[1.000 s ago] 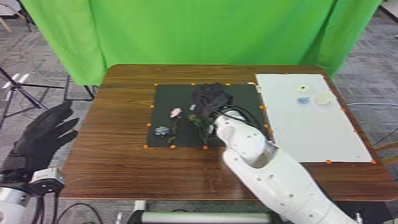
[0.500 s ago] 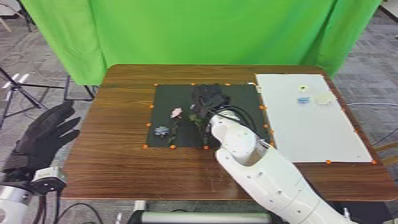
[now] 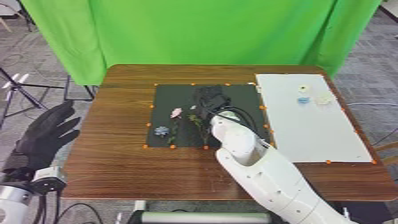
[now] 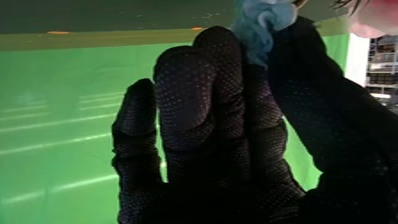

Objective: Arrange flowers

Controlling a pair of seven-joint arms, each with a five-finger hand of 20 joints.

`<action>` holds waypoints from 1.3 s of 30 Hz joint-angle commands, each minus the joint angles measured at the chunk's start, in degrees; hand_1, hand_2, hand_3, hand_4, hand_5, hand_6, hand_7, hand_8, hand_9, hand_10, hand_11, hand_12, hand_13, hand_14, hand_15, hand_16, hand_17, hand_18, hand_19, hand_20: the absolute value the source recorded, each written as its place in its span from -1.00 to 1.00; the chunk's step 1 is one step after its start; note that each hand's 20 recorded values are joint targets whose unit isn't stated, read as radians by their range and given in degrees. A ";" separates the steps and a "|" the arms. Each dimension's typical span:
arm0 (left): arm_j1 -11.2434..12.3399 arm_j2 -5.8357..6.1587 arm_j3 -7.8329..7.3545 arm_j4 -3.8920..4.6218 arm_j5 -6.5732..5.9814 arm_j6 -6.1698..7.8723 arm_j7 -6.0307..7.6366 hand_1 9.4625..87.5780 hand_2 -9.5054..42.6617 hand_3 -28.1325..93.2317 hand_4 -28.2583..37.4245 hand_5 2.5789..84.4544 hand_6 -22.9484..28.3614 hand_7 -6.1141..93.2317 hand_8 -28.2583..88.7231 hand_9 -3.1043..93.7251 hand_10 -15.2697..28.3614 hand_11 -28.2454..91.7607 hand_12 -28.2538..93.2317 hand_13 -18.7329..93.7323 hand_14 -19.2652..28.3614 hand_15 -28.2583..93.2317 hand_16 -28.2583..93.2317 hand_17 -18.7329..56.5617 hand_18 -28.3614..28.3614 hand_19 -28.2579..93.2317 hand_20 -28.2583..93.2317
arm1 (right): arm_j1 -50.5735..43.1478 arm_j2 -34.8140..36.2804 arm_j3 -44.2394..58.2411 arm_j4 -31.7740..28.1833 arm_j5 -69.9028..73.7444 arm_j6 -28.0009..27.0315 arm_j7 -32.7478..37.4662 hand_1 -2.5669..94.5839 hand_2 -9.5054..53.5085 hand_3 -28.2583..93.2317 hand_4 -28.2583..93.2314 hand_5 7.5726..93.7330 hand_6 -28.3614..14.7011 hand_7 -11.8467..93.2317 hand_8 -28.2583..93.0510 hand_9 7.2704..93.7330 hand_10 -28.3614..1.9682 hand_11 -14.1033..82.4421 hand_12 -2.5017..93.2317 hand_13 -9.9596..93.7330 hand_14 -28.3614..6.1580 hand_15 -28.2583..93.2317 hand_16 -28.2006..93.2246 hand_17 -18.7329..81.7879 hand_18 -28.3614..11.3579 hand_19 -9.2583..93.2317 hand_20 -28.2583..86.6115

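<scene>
My right hand (image 3: 211, 96) is over the back middle of the dark mat (image 3: 163, 95). Beside it, stems with green leaves (image 3: 197, 122) lie on the mat. In the right wrist view, the thumb and a finger of my right hand (image 4: 218, 165) pinch a pale blue flower (image 4: 263, 22); the other fingers are nearly straight. A pink flower (image 4: 378, 19) is close by on the thumb's side. Left of the stems in the head view lie the pink flower (image 3: 176, 112) and a grey-blue flower (image 3: 162, 131). My left hand (image 3: 40, 137) is open, off the table's left side.
A white board (image 3: 311, 135) takes up the table's right side, with a pale yellow flower (image 3: 304, 89), a light blue one (image 3: 304, 100) and a cream one (image 3: 323, 99) near its back. Orange markers edge the mat. Behind the table hangs a green curtain (image 3: 213, 35).
My right forearm has shifted a little to the left, with the hand staying over the back of the mat. My left hand and the flowers on the board have not moved.
</scene>
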 commanded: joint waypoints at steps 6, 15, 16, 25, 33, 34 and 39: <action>0.62 -0.43 -0.26 -0.14 -0.06 0.25 -0.29 -0.62 -0.79 0.60 -0.98 -0.58 -0.07 -0.40 -0.73 -0.57 0.10 -0.34 -0.18 -0.44 0.31 -0.21 -0.44 -0.80 0.65 0.05 -0.38 | 0.00 0.08 1.03 -1.45 -0.45 -2.18 -0.31 -0.13 -1.00 0.76 -1.00 0.19 0.34 0.18 -0.53 0.41 0.30 0.04 -0.08 0.50 0.41 0.49 -0.08 -0.23 -0.49 0.58 0.31; 0.29 -0.31 -0.11 0.01 -0.12 0.20 -0.52 -0.62 -0.79 0.61 -0.98 -0.58 -0.07 -0.40 -0.73 -0.57 0.10 -0.34 -0.18 -0.44 0.31 -0.21 -0.44 -0.80 0.64 0.05 -0.38 | -0.38 -0.14 1.39 -2.07 -0.36 -4.05 -0.75 -0.23 -1.00 0.79 -1.00 0.18 0.35 0.10 -0.53 0.34 0.25 0.18 -0.24 0.47 0.38 0.50 -0.09 -0.24 -0.51 0.57 0.33; 0.34 -0.32 -0.15 -0.03 -0.07 0.28 -0.55 -0.62 -0.79 0.61 -0.98 -0.58 -0.07 -0.40 -0.73 -0.57 0.10 -0.34 -0.18 -0.44 0.31 -0.21 -0.44 -0.80 0.65 0.05 -0.38 | -0.47 -0.15 1.51 -2.13 -0.27 -4.37 -0.94 -0.24 -1.00 0.79 -1.00 0.18 0.35 0.10 -0.54 0.34 0.24 0.19 -0.26 0.47 0.38 0.50 -0.09 -0.25 -0.51 0.57 0.33; 0.21 -0.34 -0.09 0.05 -0.15 0.40 -0.73 -0.61 -0.79 0.61 -0.98 -0.57 -0.07 -0.40 -0.73 -0.57 0.10 -0.34 -0.19 -0.44 0.31 -0.21 -0.44 -0.80 0.65 0.05 -0.38 | -0.49 -0.15 1.63 -2.05 0.43 -4.77 -0.86 -0.32 -1.00 0.82 -1.00 0.20 0.37 0.07 -0.74 0.31 0.22 0.21 -0.33 0.45 0.35 0.50 -0.10 -0.26 -0.52 0.56 0.33; 0.26 -0.37 -0.01 0.01 -0.13 0.48 -0.60 -0.62 -0.79 0.61 -0.98 -0.57 -0.07 -0.40 -0.73 -0.57 0.10 -0.33 -0.19 -0.44 0.32 -0.21 -0.44 -0.80 0.65 0.05 -0.38 | -0.72 -0.16 2.36 -2.50 0.55 -3.54 -0.41 -0.38 -1.00 0.82 -1.00 0.20 0.35 0.06 -0.85 0.30 0.19 0.18 -0.33 0.44 0.33 0.50 -0.11 -0.27 -0.53 0.56 0.33; 0.35 -0.44 -0.06 -0.02 -0.15 0.45 -0.57 -0.62 -0.79 0.61 -0.98 -0.58 -0.07 -0.40 -0.73 -0.57 0.10 -0.33 -0.19 -0.44 0.32 -0.21 -0.44 -0.80 0.65 0.05 -0.38 | -0.67 0.00 2.66 -2.75 0.55 -3.38 -0.22 -0.38 -1.00 0.83 -1.00 0.19 0.34 0.06 -0.84 0.30 0.18 0.18 -0.33 0.44 0.33 0.50 -0.11 -0.27 -0.53 0.56 0.33; 0.70 -0.77 -0.15 -0.24 -0.07 0.69 -0.28 -0.61 -0.78 0.61 -0.99 -0.58 -0.07 -0.39 -0.73 -0.57 0.10 -0.33 -0.19 -0.44 0.31 -0.20 -0.44 -0.80 0.65 0.05 -0.38 | -0.11 3.33 5.17 -4.37 1.75 -1.67 1.00 -0.42 -0.99 0.85 -1.00 0.01 0.26 0.01 -0.83 0.11 0.06 0.14 -0.34 0.31 0.23 0.49 -0.12 -0.31 -0.57 0.57 0.34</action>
